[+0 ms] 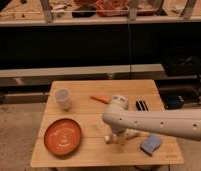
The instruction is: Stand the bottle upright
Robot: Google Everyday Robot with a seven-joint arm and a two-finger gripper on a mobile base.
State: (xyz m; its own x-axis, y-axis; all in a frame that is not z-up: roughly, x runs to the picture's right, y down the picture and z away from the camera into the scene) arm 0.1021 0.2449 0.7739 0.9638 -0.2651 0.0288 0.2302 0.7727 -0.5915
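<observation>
Bottle (110,138): noted as a small whitish shape low on the wooden table (94,157), immediately at the left side of the gripper (120,139) and partly hidden by it. It did not appear to be standing upright. A pale strip showing just right of the gripper may have been part of the same item, but this could not be confirmed.

Gripper: positioned low above the table surface near the front middle, pointing downward from the white arm (159,124), which entered from the right edge and crossed above the table. Whether the gripper was open or closed could not be told, nor whether it held or merely touched the bottle. The bulky wrist joint sat directly above it and blocked much of that spot from sight.

Surroundings, left to right:
- Orange plate (62,136): flat on the table, well to the left of the gripper, at about the same depth.
- Translucent cup (62,98): upright, to the left of the gripper and farther back, behind the plate and apart from it.
- Orange stick-like item (99,98): lying behind the gripper, slightly left, near the wrist joint.
- Small black object (141,105): lying behind and right of the gripper, beyond the arm.
- Blue sponge (150,145): lying near the right of the gripper, toward the front edge, apart from it.

Nothing lay between the plate and the bottle.
</observation>
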